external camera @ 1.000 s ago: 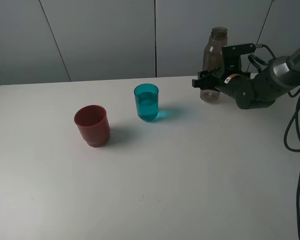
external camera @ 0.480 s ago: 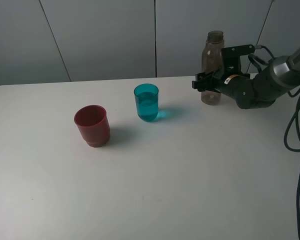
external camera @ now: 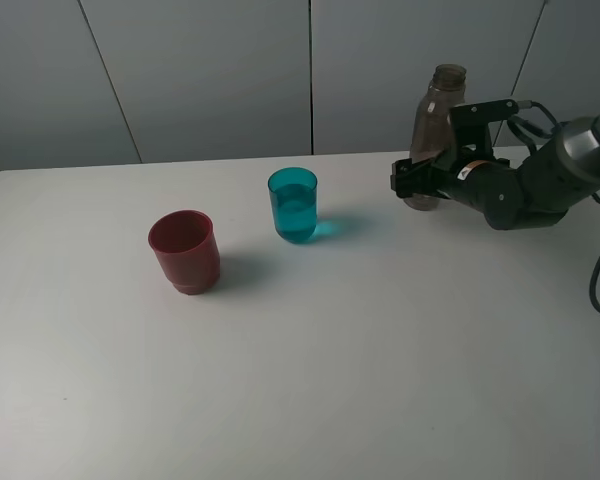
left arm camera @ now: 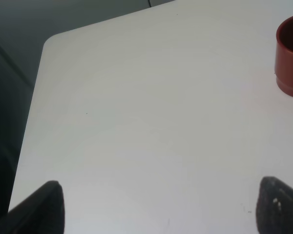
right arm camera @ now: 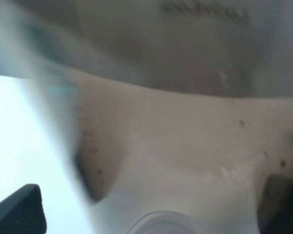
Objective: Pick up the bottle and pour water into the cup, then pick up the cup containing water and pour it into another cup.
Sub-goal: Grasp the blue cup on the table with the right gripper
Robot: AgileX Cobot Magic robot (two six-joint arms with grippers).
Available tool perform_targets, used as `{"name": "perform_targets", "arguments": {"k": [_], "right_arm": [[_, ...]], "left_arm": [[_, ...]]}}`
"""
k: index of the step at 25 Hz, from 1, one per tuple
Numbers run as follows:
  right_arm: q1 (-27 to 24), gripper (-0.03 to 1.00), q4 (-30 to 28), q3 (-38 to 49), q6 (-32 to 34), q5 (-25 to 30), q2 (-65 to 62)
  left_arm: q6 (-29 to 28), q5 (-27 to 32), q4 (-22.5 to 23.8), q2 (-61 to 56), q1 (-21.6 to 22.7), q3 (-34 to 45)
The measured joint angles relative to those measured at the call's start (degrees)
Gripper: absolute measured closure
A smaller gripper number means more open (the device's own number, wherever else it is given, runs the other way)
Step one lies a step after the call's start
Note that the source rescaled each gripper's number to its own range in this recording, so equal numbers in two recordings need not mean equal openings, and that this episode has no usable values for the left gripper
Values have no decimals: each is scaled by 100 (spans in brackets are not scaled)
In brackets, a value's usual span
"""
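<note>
Step in hand: first pour looks done. Cup (external camera: 294, 205) holds water, and the bottle (external camera: 432, 130) is back on the table (external camera: 330, 350) at about 2 o'clock, near the far edge.

Right gripper (external camera: 412, 180) is at the bottle's lower body with jaws spread wide, so it reads as released. Whether a finger is touching the plastic I can't tell. The right wrist view is filled by blurred bottle wall (right arm camera: 185, 136).

Bottle's long axis isn't quite vertical: the open neck points up and leans toward 1 o'clock. Could rock or tip, my guess.

Left gripper (left arm camera: 161, 204): only two dark fingertips show, far apart, nothing between them. It's open over bare table, with the red cup (left arm camera: 290, 56) at the edge of its view.

Next: right arm backs off clear of the bottle, then the cup at 12 o'clock gets grasped and tipped over the red cup (external camera: 185, 250) at 10 o'clock.
</note>
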Motion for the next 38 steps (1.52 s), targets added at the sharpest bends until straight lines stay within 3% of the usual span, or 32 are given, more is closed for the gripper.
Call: {"name": "perform_targets", "arguments": {"k": [9, 12, 15, 19, 21, 29, 38], "right_arm": [[0, -3, 81, 1513, -14, 0, -1152], [0, -3, -271, 2026, -14, 23, -1578], [0, -3, -1147, 2358, 120, 23, -1832], [0, -3, -3052, 2460, 627, -31, -1875], [10, -3, -3504, 2474, 759, -152, -1875], [38, -3, -3698, 2309, 989, -266, -1863], [877, -3, -3491, 1629, 1014, -290, -1062]], "left_arm": [[0, 0, 0, 0, 0, 0], [0, 0, 0, 0, 0, 0], [0, 0, 0, 0, 0, 0], [0, 0, 0, 0, 0, 0], [0, 0, 0, 0, 0, 0], [0, 0, 0, 0, 0, 0], [0, 0, 0, 0, 0, 0]]}}
